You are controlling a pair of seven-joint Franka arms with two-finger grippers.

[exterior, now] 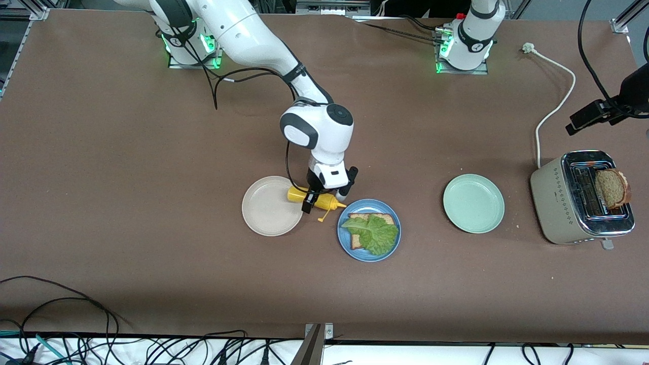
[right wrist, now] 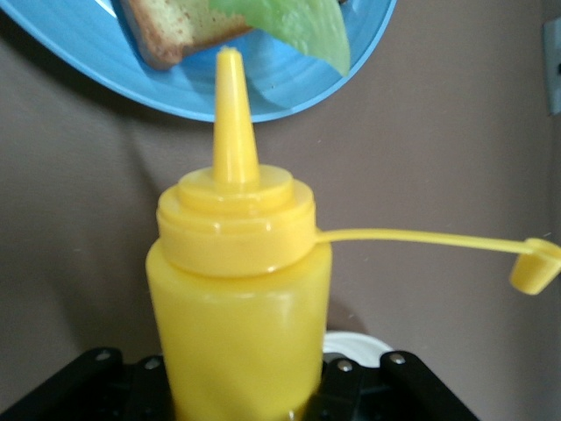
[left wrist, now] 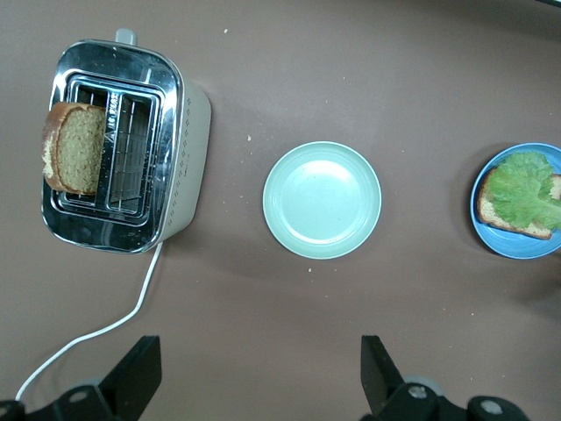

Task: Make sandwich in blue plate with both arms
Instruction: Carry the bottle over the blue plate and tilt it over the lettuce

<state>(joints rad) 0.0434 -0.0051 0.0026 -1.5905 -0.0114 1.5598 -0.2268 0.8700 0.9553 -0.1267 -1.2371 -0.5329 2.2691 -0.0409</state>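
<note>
The blue plate [exterior: 355, 248] holds one bread slice [exterior: 356, 242] with a green lettuce leaf [exterior: 375, 233] on top. They also show in the left wrist view [left wrist: 517, 197] and the right wrist view [right wrist: 166, 26]. A second bread slice [exterior: 612, 188] stands in the toaster [exterior: 557, 197]. My right gripper [exterior: 324, 195] is shut on a yellow squeeze bottle [exterior: 309, 196], held sideways and low between the beige plate and the blue plate, its nozzle [right wrist: 230, 114] at the blue plate's rim and its cap [right wrist: 535, 267] hanging open. My left gripper [left wrist: 259, 377] is open and empty, high over the table by the toaster.
A beige plate [exterior: 266, 208] lies beside the bottle toward the right arm's end. A pale green plate [exterior: 473, 203] lies between the blue plate and the toaster. The toaster's white cord [exterior: 555, 109] runs toward the left arm's base.
</note>
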